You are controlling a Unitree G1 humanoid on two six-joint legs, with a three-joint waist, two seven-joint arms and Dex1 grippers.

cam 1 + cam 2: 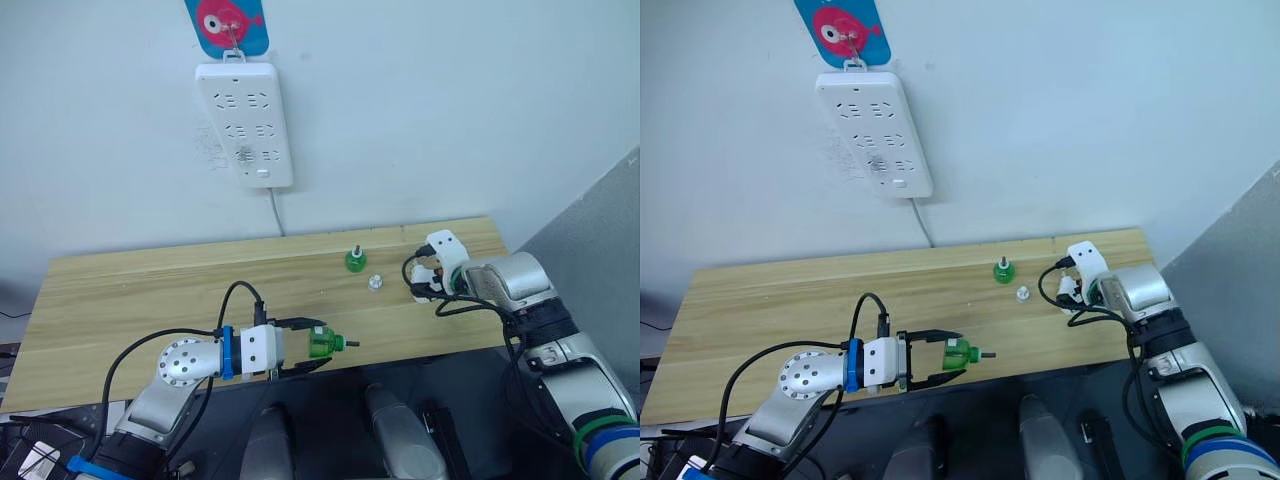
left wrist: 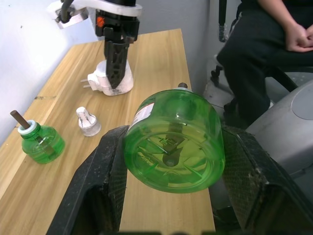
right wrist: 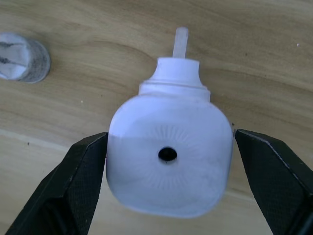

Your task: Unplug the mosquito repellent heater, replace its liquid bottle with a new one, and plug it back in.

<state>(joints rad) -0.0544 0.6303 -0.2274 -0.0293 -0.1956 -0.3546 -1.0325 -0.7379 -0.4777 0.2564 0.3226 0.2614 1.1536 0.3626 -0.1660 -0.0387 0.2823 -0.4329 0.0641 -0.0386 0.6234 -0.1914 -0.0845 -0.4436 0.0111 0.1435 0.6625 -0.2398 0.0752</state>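
A: Where are the things now?

B: The left gripper (image 1: 318,352) has its fingers clamped on a green bottle (image 1: 322,343), held on its side near the front edge of the worktop (image 1: 150,290). Its wick is bare, and a small white cap (image 1: 375,282) lies loose on the wood, so I think this is the new one, already opened. The other green bottle (image 1: 355,259) stands upright further back, with its stem bare too.

A: And the mosquito repellent heater (image 3: 168,159)?

B: It lies on the worktop at the right end, between the fingers of the right gripper (image 1: 432,283). They are beside its two flanks, but I cannot tell if they press it or stay a little apart.

A: How will these handle?

B: Both look light. The bottle is smooth, round plastic, so it can turn in the grip; hold the belly, never the thin wick. The heater shell is hard and rounded, so take it on the flat sides.
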